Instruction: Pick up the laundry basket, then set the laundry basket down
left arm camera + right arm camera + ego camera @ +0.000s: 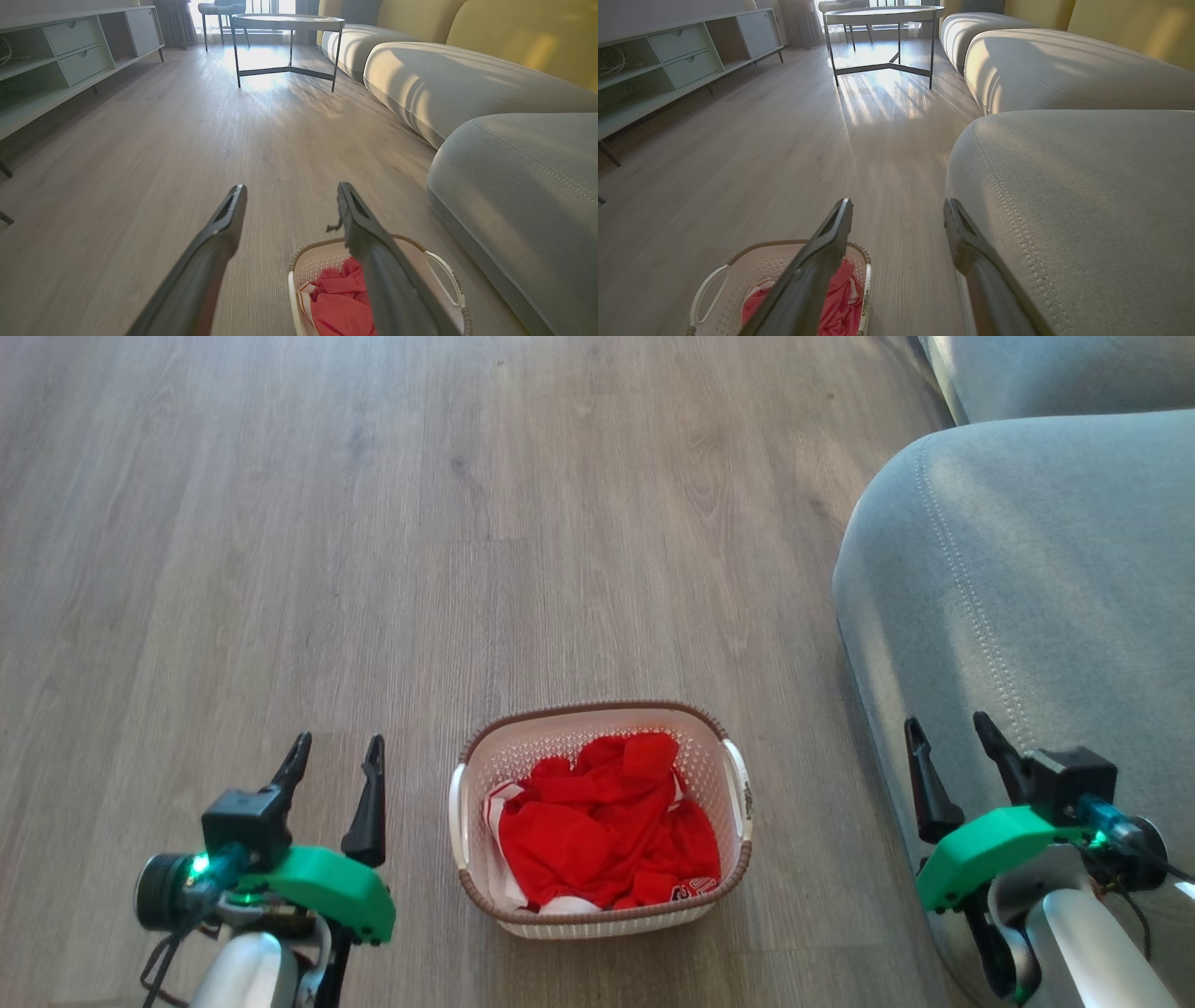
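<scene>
Nearest the robot, the left end effector point(338, 741) hangs to the left of the laundry basket point(597, 707). Its two dark fingers are spread wide with nothing between them, clear of the basket's white left handle point(456, 803). On the basket's other side, the right end effector point(946, 721) is spread just as wide and grips nothing. It sits well apart from the right handle point(744, 791) and shows against a grey sofa cushion point(1008, 569).

Between the two arms, the cream perforated basket with its brown woven-look rim stands upright on the wood-look floor point(373, 523). A crumpled red garment point(597, 831) with white trim is heaped inside it. The sofa cushion bulges just to the right of the basket, with a strip of floor between them.

Beyond the basket, the planks run into a sunlit patch under a round table point(287, 21) on thin dark legs. Farther off on the basket's left side, a pale cabinet point(70, 46) with drawers and open shelves lines the wall. On its right side, more grey seat cushions with yellow backrests point(514, 32) stretch toward the window.
</scene>
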